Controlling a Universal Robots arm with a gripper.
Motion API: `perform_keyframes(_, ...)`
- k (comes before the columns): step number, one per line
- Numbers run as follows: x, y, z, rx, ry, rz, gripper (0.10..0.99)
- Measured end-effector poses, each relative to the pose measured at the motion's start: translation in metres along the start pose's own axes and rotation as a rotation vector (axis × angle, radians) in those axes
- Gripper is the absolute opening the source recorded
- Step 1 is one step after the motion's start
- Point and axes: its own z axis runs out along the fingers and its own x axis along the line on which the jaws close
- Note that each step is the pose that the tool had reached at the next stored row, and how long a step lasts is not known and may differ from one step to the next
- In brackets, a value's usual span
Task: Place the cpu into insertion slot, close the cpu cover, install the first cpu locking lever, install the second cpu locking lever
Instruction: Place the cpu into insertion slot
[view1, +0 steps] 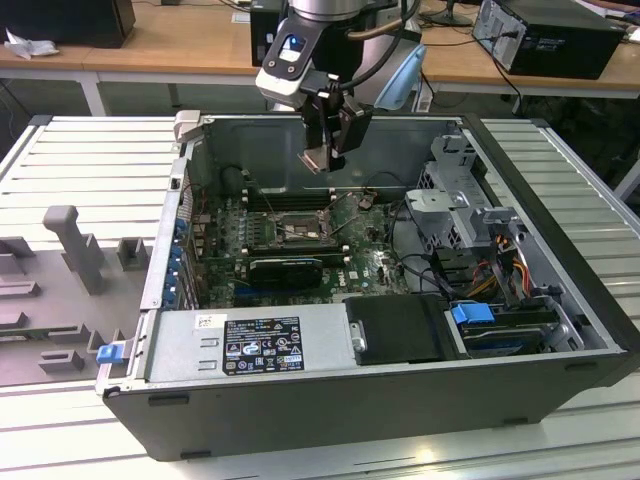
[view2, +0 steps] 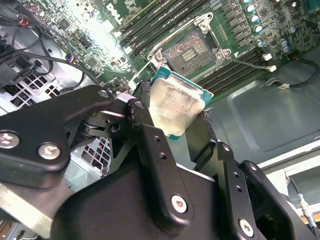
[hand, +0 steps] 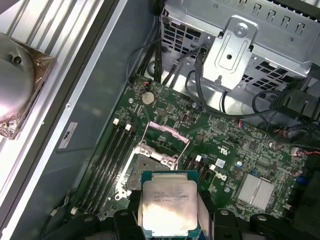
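**CPU clamped in the gripper above the open socket**

The gripper (view1: 326, 152) hangs over the open computer case (view1: 330, 405), its two black fingers (hand: 126, 216) closed on opposite edges of the cpu (view1: 314, 158). In both wrist views the chip's pale silvery face is turned toward the cameras, with a thin green border showing round it (hand: 167, 205) (view2: 176, 106). The chip is rectangular, slightly longer one way than the other. In the first wrist view its edges are turned at a clear angle to the edges of the socket beyond it. In the exterior view it sits tilted rather than level, its pale face turned partly toward that camera.

The cpu is clear of the green motherboard (view1: 368, 268), touching nothing but the fingers. The insertion slot (view1: 292, 228) lies beneath it in the exterior view. In the second wrist view the slot (view2: 189, 52) shows its dark, bare centre. The cpu cover (hand: 170, 133) stands raised off the slot on the side away from the chip. The long memory slots (hand: 107, 155) lie just beside the socket.
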Motion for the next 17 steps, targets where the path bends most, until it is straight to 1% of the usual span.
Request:
perform_keyframes(10,-0.0001,-0.0003,0.0033,0.000,-0.0014,0.016,0.529)
perform_keyframes(17,-0.0001,-0.0006,0.0075,-0.001,-0.0027,0.029,0.529)
